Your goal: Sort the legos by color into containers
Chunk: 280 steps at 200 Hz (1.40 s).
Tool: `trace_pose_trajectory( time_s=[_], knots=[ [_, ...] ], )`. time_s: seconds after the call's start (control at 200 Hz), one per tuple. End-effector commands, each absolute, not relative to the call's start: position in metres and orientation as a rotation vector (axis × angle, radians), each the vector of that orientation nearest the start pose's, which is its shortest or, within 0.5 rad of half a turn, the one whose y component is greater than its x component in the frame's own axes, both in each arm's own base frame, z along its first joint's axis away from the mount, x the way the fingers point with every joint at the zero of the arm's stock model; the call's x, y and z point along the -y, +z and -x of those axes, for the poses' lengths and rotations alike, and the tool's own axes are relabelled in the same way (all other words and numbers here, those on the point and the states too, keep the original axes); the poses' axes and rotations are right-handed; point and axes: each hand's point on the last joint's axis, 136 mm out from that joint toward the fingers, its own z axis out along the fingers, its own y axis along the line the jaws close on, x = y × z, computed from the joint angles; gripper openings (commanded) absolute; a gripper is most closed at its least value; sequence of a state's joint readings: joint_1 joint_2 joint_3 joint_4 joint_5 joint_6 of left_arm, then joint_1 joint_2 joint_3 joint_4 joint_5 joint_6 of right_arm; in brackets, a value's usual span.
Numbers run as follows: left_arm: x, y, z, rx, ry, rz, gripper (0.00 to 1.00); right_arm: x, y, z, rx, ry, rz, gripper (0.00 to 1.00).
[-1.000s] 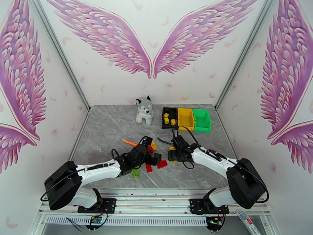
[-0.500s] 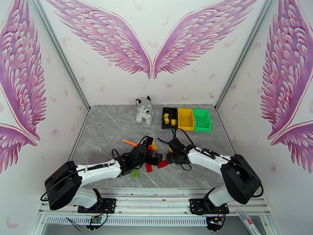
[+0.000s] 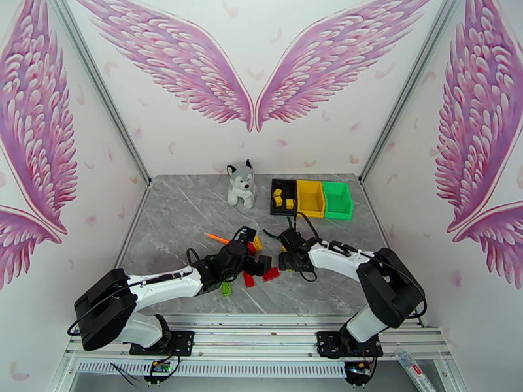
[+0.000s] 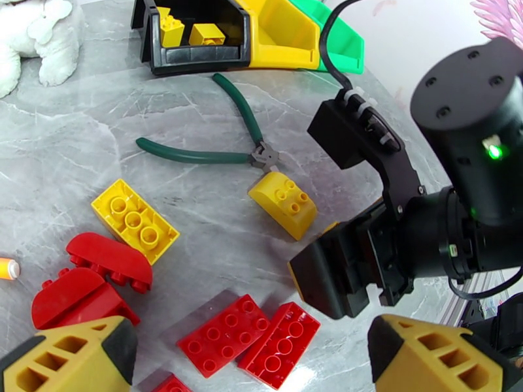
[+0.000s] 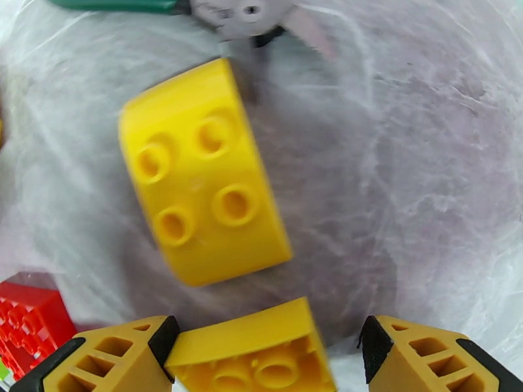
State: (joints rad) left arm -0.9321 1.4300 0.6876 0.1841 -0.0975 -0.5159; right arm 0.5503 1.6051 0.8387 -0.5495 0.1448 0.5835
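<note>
Grey table (image 3: pixel 183 210): your left arm (image 3: pixel 163 285) and right arm (image 3: pixel 340 256) reach low over its middle. The containers (image 3: pixel 311 211) stand far right, joined in a row (black, yellow, green), well apart from the pile; three yellow legos (image 4: pixel 189 32) lie in the black one. Green-handled pliers (image 4: pixel 196 155) lie between bins and pile. Your left gripper (image 4: pixel 255 338) hangs spread wide, nothing between, above flat red legos (image 4: pixel 225 334). Your right gripper (image 5: pixel 268 347) is parted too: a yellow brick (image 5: pixel 248 354) sits between the fingers, touching one, gap at the other. A rounded yellow brick (image 5: pixel 202 191) lies just beyond it
</note>
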Motion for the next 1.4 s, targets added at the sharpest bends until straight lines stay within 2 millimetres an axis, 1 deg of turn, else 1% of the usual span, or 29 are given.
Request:
trace_pose_trajectory(
  time_s=[0.0, 0.09, 0.22, 0.375, 0.545, 0.66, 0.785, 0.865, 0.94, 0.95, 1.005, 1.015, 1.065, 1.075, 1.105, 1.125, 1.175, 1.22, 1.235, 1.29, 1.315, 1.395],
  knots=[
    [0.325, 0.146, -0.261, -2.133, -0.752, -0.402, 0.99, -0.135, 0.012, -0.287, -2.849, 0.049, -0.155, 0.78],
    [0.325, 0.146, -0.261, -2.131, -0.749, -0.404, 0.99, -0.133, 0.012, -0.29, -2.846, 0.072, -0.175, 0.77],
    [0.325, 0.145, -0.262, -2.132, -0.743, -0.406, 0.99, -0.135, 0.012, -0.287, -2.851, 0.101, -0.179, 0.74],
    [0.324, 0.145, -0.263, -2.132, -0.728, -0.407, 0.99, -0.142, 0.015, -0.281, -2.853, 0.187, -0.18, 0.67],
    [0.325, 0.144, -0.264, -2.132, -0.723, -0.413, 0.99, -0.152, 0.018, -0.271, -2.859, 0.255, -0.153, 0.57],
    [0.325, 0.144, -0.268, -2.124, -0.696, -0.426, 0.99, -0.166, 0.028, -0.268, -2.847, 0.328, -0.126, 0.51],
    [0.323, 0.15, -0.278, -2.102, -0.642, -0.411, 0.99, -0.18, 0.049, -0.28, -2.787, 0.425, -0.137, 0.48],
    [0.324, 0.161, -0.286, -2.097, -0.673, -0.35, 0.99, -0.188, 0.067, -0.297, -2.744, 0.449, -0.136, 0.47],
    [0.332, 0.181, -0.289, -2.064, -0.723, -0.313, 0.99, -0.197, 0.085, -0.317, -2.704, 0.466, -0.137, 0.47],
    [0.333, 0.184, -0.289, -2.057, -0.728, -0.307, 0.99, -0.199, 0.089, -0.321, -2.694, 0.473, -0.138, 0.47],
    [0.336, 0.199, -0.293, -2.016, -0.738, -0.278, 0.99, -0.206, 0.1, -0.338, -2.672, 0.482, -0.144, 0.47],
    [0.336, 0.201, -0.294, -2.012, -0.736, -0.273, 0.99, -0.208, 0.105, -0.343, -2.661, 0.487, -0.146, 0.47],
    [0.336, 0.208, -0.3, -1.987, -0.726, -0.241, 0.99, -0.211, 0.114, -0.359, -2.644, 0.483, -0.162, 0.47],
    [0.336, 0.209, -0.301, -1.983, -0.726, -0.234, 0.99, -0.212, 0.117, -0.365, -2.635, 0.481, -0.166, 0.47],
    [0.336, 0.21, -0.303, -1.97, -0.72, -0.221, 0.99, -0.212, 0.119, -0.376, -2.624, 0.468, -0.186, 0.47],
    [0.336, 0.211, -0.305, -1.959, -0.716, -0.212, 0.99, -0.212, 0.124, -0.386, -2.605, 0.467, -0.2, 0.47],
    [0.332, 0.209, -0.311, -1.951, -0.7, -0.185, 0.99, -0.209, 0.13, -0.407, -2.572, 0.441, -0.233, 0.47],
    [0.329, 0.206, -0.315, -1.943, -0.694, -0.169, 0.99, -0.204, 0.131, -0.426, -2.545, 0.403, -0.267, 0.46],
    [0.327, 0.204, -0.316, -1.94, -0.691, -0.162, 0.99, -0.202, 0.128, -0.431, -2.542, 0.385, -0.278, 0.46],
    [0.32, 0.2, -0.32, -1.929, -0.685, -0.143, 0.99, -0.196, 0.128, -0.452, -2.509, 0.361, -0.312, 0.46],
    [0.317, 0.197, -0.323, -1.93, -0.682, -0.135, 0.99, -0.194, 0.124, -0.461, -2.504, 0.356, -0.33, 0.46],
    [0.313, 0.188, -0.331, -1.949, -0.685, -0.151, 0.99, -0.187, 0.115, -0.484, -2.484, 0.361, -0.371, 0.46]
  ],
)
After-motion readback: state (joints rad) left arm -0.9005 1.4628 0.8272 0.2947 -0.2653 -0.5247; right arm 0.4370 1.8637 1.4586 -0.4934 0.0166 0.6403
